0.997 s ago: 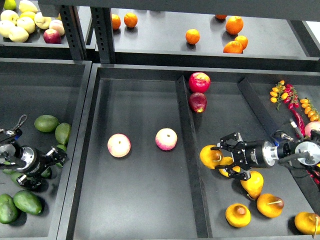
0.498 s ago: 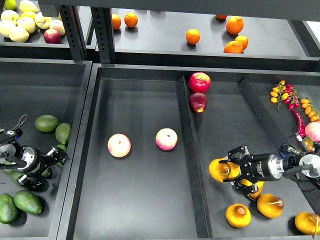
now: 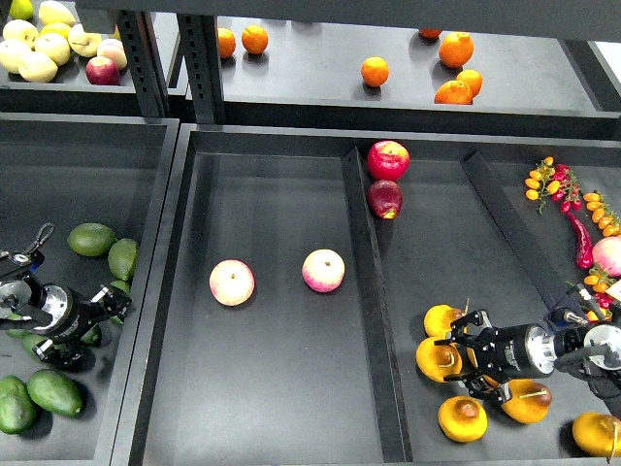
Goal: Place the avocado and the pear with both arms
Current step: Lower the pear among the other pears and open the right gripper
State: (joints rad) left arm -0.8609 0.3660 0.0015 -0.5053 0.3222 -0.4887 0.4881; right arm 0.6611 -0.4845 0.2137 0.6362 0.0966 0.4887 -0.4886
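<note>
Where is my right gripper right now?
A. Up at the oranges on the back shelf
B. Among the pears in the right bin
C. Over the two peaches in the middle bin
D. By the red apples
B: the right gripper sits low in the right bin, its fingers around a pear, with other pears close by.

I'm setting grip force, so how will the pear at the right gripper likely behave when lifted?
The pear looks plump, rounded and smooth, so it may slip or rotate between the right gripper fingers. Resting loose on the flat tray beside other pears, it would probably roll if nudged. It likely feels fairly heavy for its size and could bruise under hard squeezing.
</note>
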